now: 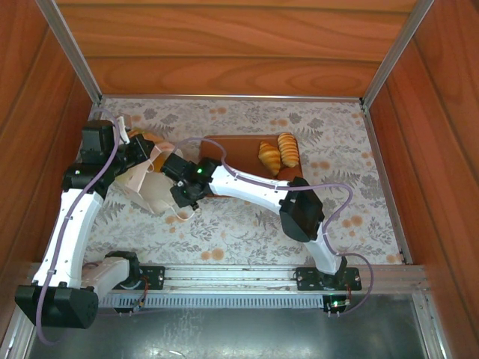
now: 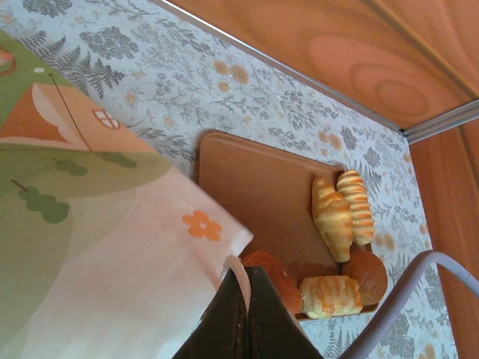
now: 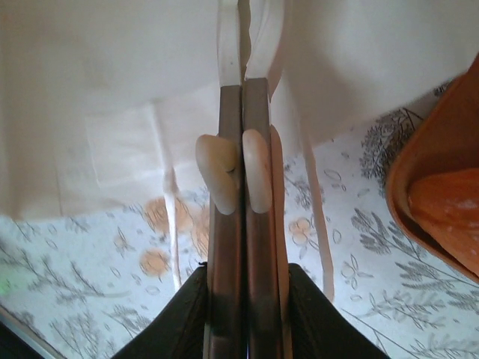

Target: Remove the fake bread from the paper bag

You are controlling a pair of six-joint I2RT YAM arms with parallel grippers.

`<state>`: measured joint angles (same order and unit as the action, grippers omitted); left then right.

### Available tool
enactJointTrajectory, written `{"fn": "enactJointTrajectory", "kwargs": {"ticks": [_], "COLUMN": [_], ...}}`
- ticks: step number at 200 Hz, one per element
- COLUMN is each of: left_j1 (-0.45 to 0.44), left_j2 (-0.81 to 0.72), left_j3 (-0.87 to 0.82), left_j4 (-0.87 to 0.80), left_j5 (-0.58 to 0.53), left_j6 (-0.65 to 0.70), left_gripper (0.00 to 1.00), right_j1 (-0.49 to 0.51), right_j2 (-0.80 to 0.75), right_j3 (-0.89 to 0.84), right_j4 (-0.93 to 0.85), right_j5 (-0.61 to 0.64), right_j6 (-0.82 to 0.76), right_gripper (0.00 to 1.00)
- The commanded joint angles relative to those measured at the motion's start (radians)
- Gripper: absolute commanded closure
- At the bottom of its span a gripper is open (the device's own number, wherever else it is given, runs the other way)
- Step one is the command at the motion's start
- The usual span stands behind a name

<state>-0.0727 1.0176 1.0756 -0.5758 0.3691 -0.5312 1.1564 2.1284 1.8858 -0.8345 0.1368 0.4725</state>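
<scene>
The white paper bag [image 1: 150,183] lies at the table's left, and its green printed side [image 2: 67,194] shows in the left wrist view. My left gripper [image 2: 245,273] is shut on a white strip of the bag's edge. From the other side, my right gripper [image 3: 241,86] is shut on the bag's white paper [image 3: 112,82], with cord handles [image 3: 318,224] hanging beside its fingers. Several pieces of fake bread lie on the brown board [image 2: 254,187]: a croissant [image 2: 333,217], a ridged loaf [image 2: 358,206], a round bun [image 2: 368,274], a striped pastry [image 2: 329,295] and a dark orange bun [image 2: 273,278].
The board [image 1: 239,153] sits mid-table, just right of the bag, with its corner [image 3: 419,172] close to my right gripper. Wooden walls with metal rails [image 1: 232,97] enclose the floral tablecloth [image 1: 247,232].
</scene>
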Motion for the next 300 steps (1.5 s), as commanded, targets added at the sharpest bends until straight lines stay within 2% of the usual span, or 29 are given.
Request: {"fn": "enactJointTrajectory", "kwargs": {"ticks": [1,45,71,99,145,195,300], "left_j1": [-0.003,-0.003,-0.003,-0.004,-0.005,-0.004,-0.004], "left_j2": [0.008,0.014,0.016,0.016,0.011,0.006,0.013], "left_j3": [0.009,0.008,0.012,0.014,0.015,0.015,0.015], "left_j4": [0.017,0.017,0.016,0.016,0.017,0.017,0.017], "left_j5": [-0.006,0.011,0.016,0.021,0.025,0.022,0.027], "left_j6": [0.002,0.003,0.003,0.0,-0.002,-0.004,-0.006], "left_gripper": [1.0,1.0,1.0,1.0,1.0,1.0,1.0], "right_j1": [0.0,-0.01,-0.025,-0.048,-0.1,-0.119,-0.127], "right_j2": [-0.086,-0.152,-0.172,-0.131,-0.057,0.047,0.105], "right_j3": [-0.025,-0.066,-0.112,-0.088,-0.074,0.029,0.02], "right_j4": [-0.062,-0.014,0.131,0.187,0.327,0.316,0.419], "right_j5": [0.003,0.024,-0.047,-0.078,-0.262,-0.344,-0.462], "right_j6": [-0.087,-0.093,-0.065,0.03,0.163,0.194,0.301], "right_gripper": [0.78,0.69,0.63,0.61,0.56,0.52,0.51]}}
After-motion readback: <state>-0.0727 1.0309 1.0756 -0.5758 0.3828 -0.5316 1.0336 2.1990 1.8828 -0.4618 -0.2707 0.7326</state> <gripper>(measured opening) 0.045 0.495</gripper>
